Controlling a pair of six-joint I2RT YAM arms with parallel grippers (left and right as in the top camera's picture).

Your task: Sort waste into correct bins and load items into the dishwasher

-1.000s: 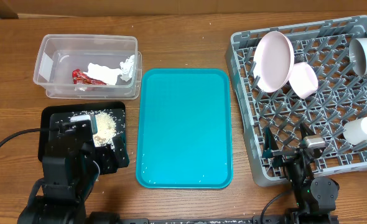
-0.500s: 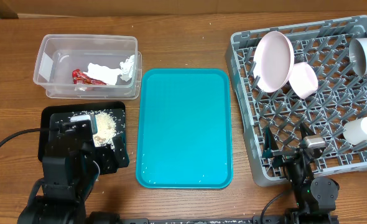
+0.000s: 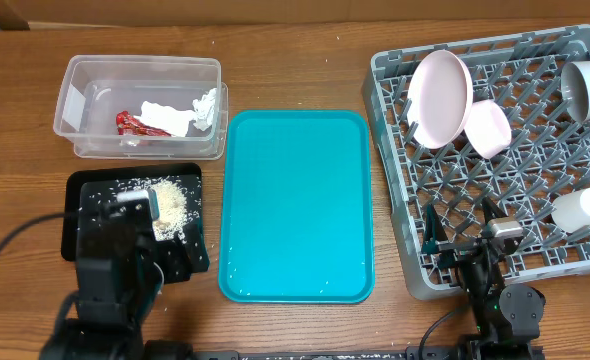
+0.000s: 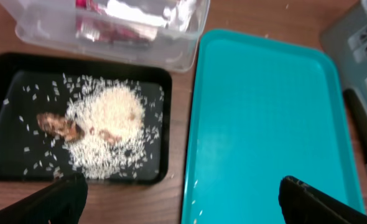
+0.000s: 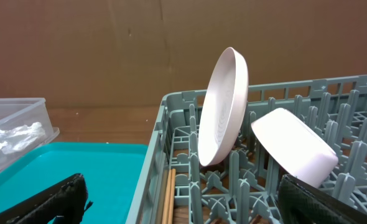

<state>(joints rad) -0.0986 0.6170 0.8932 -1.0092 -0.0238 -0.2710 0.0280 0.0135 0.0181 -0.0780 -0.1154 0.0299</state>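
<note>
The left gripper [image 4: 180, 184] hangs with its jaws wide apart and nothing between them, poised over the near edge of the black tray [image 4: 9, 155] and the wooden table beside it. The right gripper [image 5: 180, 180] is likewise spread and empty, low at the front edge of the dish rack [image 3: 390, 150].

Moving outward from the left claw, the black tray holds a mound of rice [image 4: 106, 134] with a brown food scrap [image 4: 59, 124] at its side. Just behind it, the clear tub [image 3: 75, 75] contains the red wrapper [image 3: 130, 123] and the crumpled napkin [image 3: 175, 115]. So the waste looks sorted, each kind in its own bin.

Outward from the right claw, the rack carries the white plate [image 3: 440, 95] standing on edge between the pegs, with a small white bowl [image 3: 487, 128] leaning just beside it. The grey-green bowl [image 3: 587, 88] is in the far corner and the white cup [image 3: 580, 208] lies on its side near the right wall. A pair of chopsticks [image 5: 170, 196] lies in the rack close to its front left corner. Only one small white bowl can be made out (a second, if there is one, is not visible).

Between the two sides lies the teal tray [image 3: 295, 200], bare apart from a few stray grains along its near edge.

By this evidence the task appears essentially complete; at most the loose grains remain, and neither claw is engaged with anything.
</note>
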